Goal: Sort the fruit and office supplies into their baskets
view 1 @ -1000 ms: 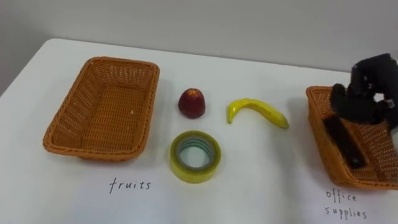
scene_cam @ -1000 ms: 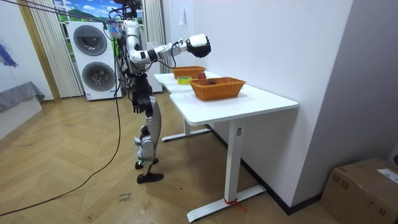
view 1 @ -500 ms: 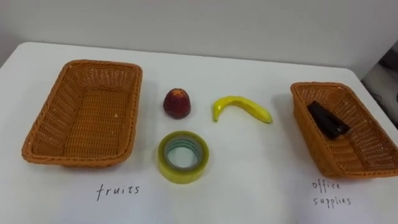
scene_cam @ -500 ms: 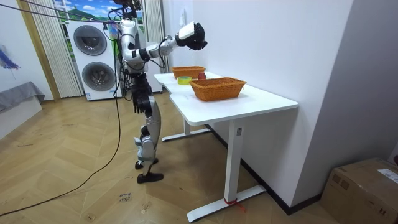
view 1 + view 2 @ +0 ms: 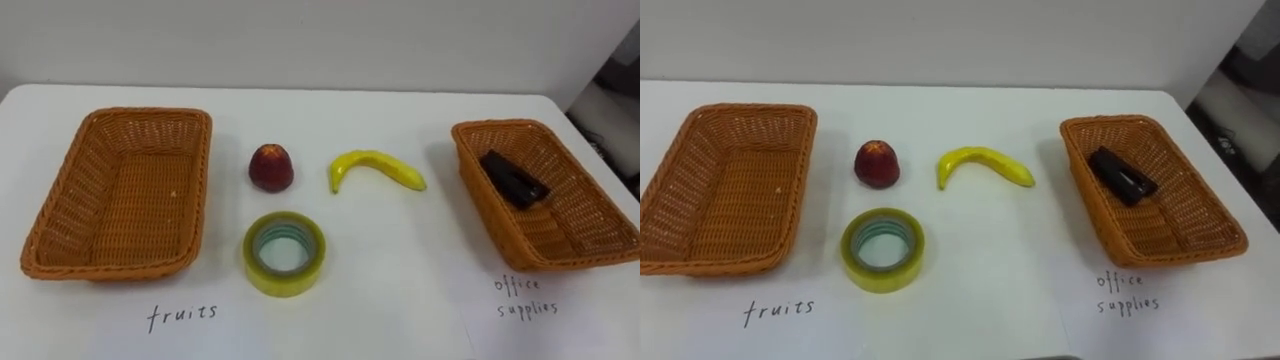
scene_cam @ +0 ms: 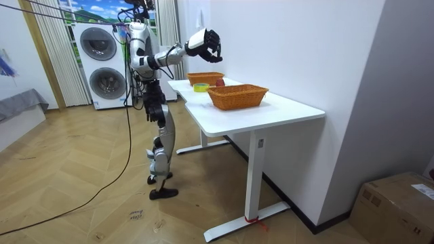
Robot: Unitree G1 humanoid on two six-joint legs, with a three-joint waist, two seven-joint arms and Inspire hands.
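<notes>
You see a white table with 2 wicker baskets, the left basket and the right basket, which holds a black stapler. Between them lie a tape roll nearest, a banana and an apple. The robot's right hand is raised by the table, loosely released and holding nothing.

Two wicker baskets stand on the one bench — the left basket and the right basket. Fruit comes to two pieces: one red fruit and one banana. Office supplies also come to two — one tape roll and one black object. There are two handwritten labels, the fruits label and the office supplies label.
</notes>
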